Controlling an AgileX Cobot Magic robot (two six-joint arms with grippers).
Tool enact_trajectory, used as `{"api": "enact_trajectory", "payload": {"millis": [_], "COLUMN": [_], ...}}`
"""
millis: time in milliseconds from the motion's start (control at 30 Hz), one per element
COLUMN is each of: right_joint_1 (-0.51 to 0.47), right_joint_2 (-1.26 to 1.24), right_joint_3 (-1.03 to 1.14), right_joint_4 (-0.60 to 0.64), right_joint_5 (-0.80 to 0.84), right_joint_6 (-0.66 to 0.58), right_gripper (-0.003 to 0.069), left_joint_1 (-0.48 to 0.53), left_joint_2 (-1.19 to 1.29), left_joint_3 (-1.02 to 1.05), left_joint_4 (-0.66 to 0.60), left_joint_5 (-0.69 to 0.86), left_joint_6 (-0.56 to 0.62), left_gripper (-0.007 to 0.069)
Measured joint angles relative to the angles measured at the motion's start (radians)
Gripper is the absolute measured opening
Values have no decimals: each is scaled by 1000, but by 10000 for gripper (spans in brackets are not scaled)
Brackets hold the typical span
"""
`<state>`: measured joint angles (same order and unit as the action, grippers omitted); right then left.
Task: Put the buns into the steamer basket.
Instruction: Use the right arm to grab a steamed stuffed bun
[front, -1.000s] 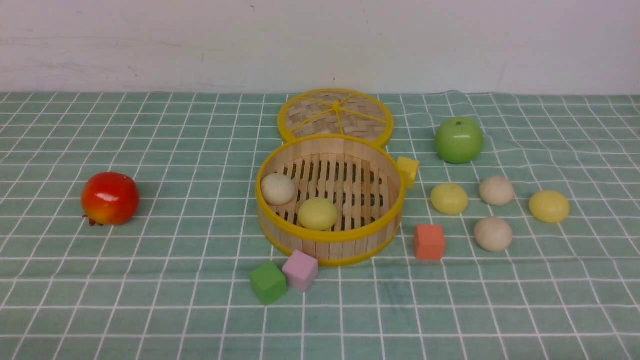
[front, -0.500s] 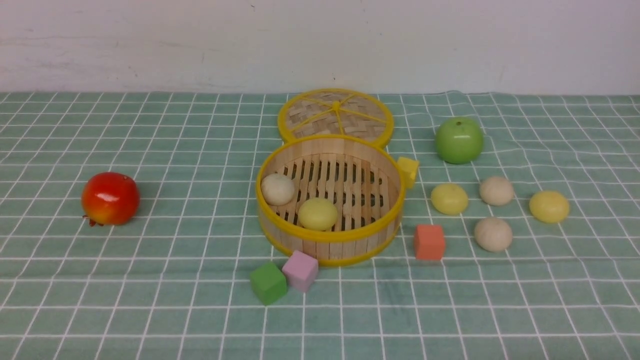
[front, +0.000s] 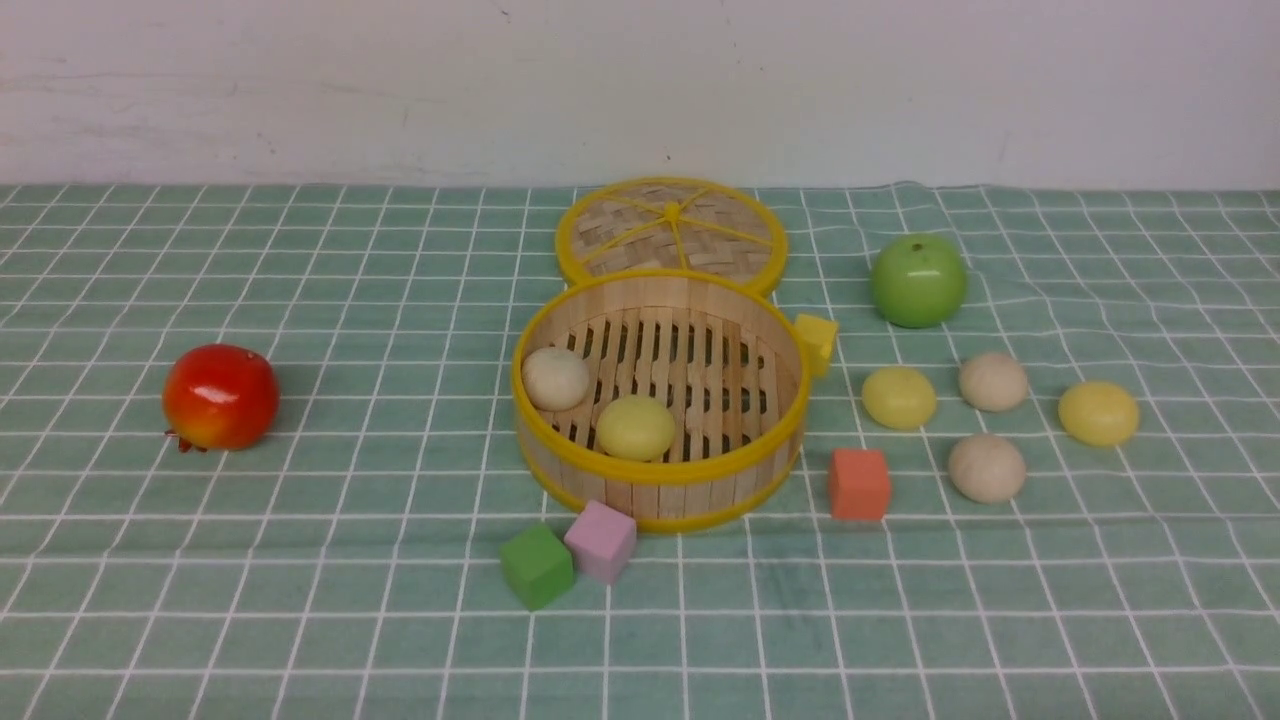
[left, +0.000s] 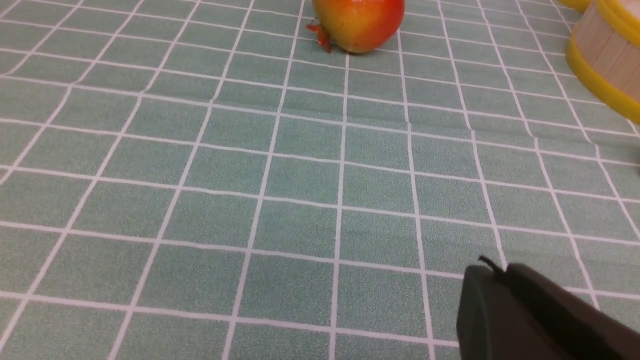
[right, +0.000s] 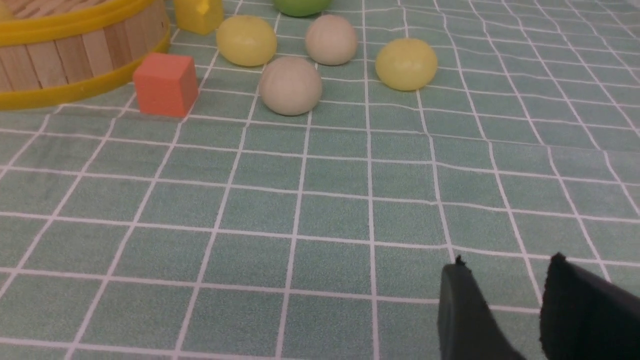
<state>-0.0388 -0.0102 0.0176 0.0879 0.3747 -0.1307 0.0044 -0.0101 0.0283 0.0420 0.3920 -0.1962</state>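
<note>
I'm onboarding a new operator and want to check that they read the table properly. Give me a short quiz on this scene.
1. How many buns already lie inside the steamer basket?
2. Which cube sits nearest the four loose buns? A. green cube B. orange cube C. pink cube
3. True or false: the green apple sits on the robot's right side, farther back than the loose buns.

Key: 1. two, one off-white and one pale yellow; 2. B; 3. true.
</note>
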Motion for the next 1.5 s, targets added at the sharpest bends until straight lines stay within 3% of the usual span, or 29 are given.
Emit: {"api": "enact_trajectory", "payload": {"millis": [467,633,800,967,1200,1500], "right_joint_1": [10,11,11,11,11,11], "right_joint_2": [0,0,0,0,4,290], "right_joint_3": [2,8,8,8,-90,-472], "right_joint_4": [-12,93,287,387,413,400], "right_joint_5": [-20,-179,-416,-526,-418,-12], "right_joint_6": [-1,-1,-1,8,62,70], "right_gripper": [240,240,240,240,240,240], "left_joint_1": [0,0,0,0,0,0], "left_joint_2": [0,0,0,0,0,0], "left_joint_3": [1,1,1,1,1,1], "left_joint_4": [0,0,0,0,0,-1], "left_joint_5": [0,0,0,0,-1,-1], "left_joint_6": [0,0,0,0,0,0], "left_gripper": [38,38,38,39,41,49]}}
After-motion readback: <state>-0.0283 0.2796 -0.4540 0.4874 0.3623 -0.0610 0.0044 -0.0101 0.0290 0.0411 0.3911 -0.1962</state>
